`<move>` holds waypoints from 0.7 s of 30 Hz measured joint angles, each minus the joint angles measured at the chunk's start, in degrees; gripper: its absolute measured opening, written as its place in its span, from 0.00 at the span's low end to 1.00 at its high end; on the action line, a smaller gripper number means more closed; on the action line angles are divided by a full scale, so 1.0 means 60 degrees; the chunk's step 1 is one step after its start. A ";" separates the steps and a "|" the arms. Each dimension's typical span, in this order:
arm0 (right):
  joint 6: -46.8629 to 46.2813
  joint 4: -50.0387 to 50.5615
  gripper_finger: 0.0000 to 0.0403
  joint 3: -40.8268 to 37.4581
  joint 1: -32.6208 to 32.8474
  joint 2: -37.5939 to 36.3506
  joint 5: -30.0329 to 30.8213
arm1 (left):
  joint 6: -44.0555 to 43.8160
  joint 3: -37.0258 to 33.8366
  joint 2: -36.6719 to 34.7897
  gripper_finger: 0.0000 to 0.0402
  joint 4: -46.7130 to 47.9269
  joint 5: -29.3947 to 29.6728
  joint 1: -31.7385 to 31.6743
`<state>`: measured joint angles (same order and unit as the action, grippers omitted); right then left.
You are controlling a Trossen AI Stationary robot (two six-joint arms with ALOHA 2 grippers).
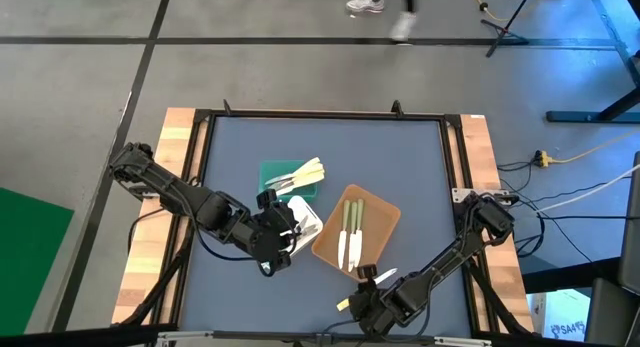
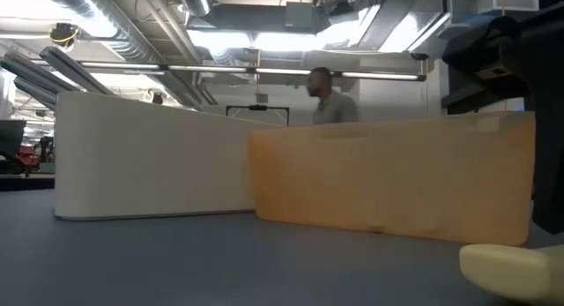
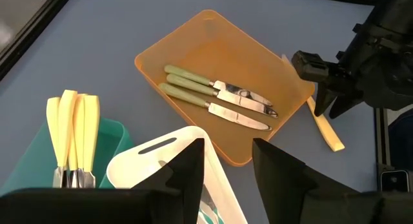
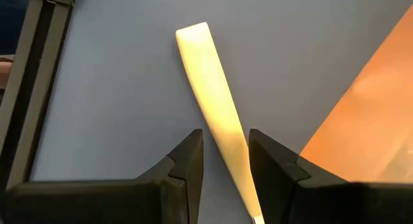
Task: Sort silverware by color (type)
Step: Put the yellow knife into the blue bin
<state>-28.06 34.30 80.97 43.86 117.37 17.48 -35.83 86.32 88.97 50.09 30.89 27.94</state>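
1. Three trays hold the sorted pieces: the green tray [image 3: 39, 161] has the cream-yellow utensils [image 3: 72, 124], the brown tray [image 3: 213, 40] has three olive-handled knives [image 3: 216, 98], and the white tray [image 3: 155, 161] sits between them.
2. One cream-yellow utensil [image 4: 216, 114] lies loose on the table mat [image 4: 116, 75] just beside the brown tray, on the right arm's side.
3. The right gripper [image 4: 226, 159] is low over that utensil, jaws parted with the handle running between them — not yet clenched on it, as far as I can judge.
4. The left gripper [image 3: 227, 166] hovers over the white tray's rim, jaws apart, nothing visibly between them.
5. Risks: the flat, thin handle may slip or pivot if pinched off-centre; the right gripper could nudge the brown tray's wall; both arms may crowd each other — the green tray lies on the left arm's side
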 joint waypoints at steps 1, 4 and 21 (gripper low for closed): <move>0.0002 0.0000 0.27 0.0000 0.0000 -0.0002 0.0003 | 0.0000 0.0000 0.0000 0.31 0.0000 0.0000 0.0000; 0.0002 0.0007 0.27 -0.0010 0.0000 -0.0001 0.0007 | 0.0000 0.0000 0.0000 0.31 0.0000 0.0000 0.0000; -0.0068 -0.0266 0.27 -0.0011 -0.0135 0.0329 -0.0407 | 0.0066 0.0000 0.0000 0.31 0.0000 -0.0018 0.0002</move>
<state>-28.47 32.71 80.90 43.05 119.35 15.04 -35.44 86.32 88.97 50.09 30.79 27.95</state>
